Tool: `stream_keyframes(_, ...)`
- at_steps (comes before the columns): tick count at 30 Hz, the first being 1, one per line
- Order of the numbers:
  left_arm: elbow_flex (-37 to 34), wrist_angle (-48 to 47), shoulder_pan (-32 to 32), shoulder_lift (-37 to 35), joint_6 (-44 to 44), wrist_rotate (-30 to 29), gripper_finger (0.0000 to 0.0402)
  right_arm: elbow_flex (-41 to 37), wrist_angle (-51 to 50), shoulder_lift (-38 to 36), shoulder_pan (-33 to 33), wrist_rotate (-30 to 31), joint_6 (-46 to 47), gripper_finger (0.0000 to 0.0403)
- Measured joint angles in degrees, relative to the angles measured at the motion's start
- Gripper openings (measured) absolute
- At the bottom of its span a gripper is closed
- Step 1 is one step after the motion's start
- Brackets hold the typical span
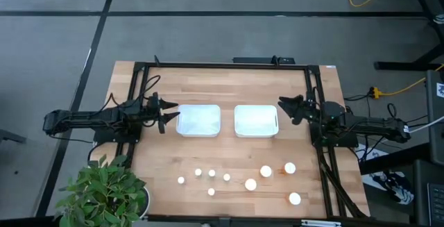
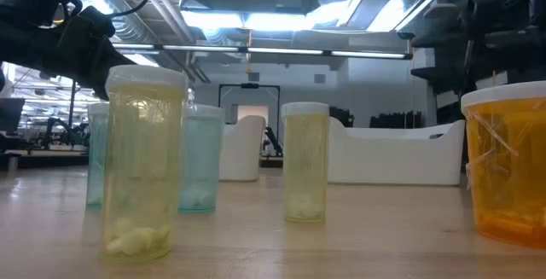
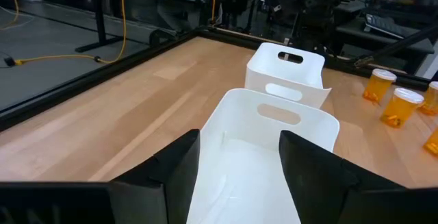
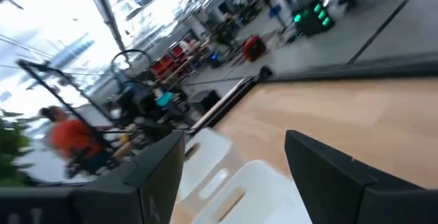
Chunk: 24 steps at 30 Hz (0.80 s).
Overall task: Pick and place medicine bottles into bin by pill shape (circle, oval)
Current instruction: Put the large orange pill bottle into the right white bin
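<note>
Nine white-capped medicine bottles stand upright on the table's near part. The five smaller pale ones [image 1: 205,178] are on the left, and the four larger orange ones [image 1: 274,178] are on the right. In the low view the pale bottles [image 2: 143,172] and one orange bottle [image 2: 508,164] stand close by. Two white bins stand side by side at mid-table, the left bin [image 1: 200,120] and the right bin [image 1: 256,120]. My left gripper [image 1: 166,114] is open and empty at the left bin's left side [image 3: 239,148]. My right gripper [image 1: 284,107] is open and empty at the right bin's right side [image 4: 236,145].
A potted plant [image 1: 104,192] overhangs the table's near left corner. Black frame rails [image 1: 222,66] run along the far edge and both sides. The right wrist view shows a person in orange [image 4: 68,138] in the room beyond the table. Bare wood lies between the bins and the bottles.
</note>
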Motion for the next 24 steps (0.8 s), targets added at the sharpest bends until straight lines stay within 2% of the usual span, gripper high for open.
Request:
stream_keyframes(4, 0.01, 0.01, -0.01, 0.01, 0.0, -0.01, 0.0194, -0.01, 0.43, 0.02, 0.0, 2.47, -3.79, 0.0255)
stream_keyframes(12, 0.0, 0.0, -0.01, 0.0, 0.0, 0.01, 0.0194, 0.0, 1.4, -0.01, 0.0, 6.25, -2.2, 0.0255)
stream_keyframes(16, 0.0, 0.0, 0.01, 0.0, 0.0, 0.0, 0.0194, -0.01, 1.35, -0.01, 0.0, 10.01, -2.06, 0.0255)
stream_keyframes(24, -0.01, 0.01, 0.01, 0.01, 0.0, -0.01, 0.0194, -0.01, 0.31, 0.02, 0.0, 9.69, -2.24, 0.0255)
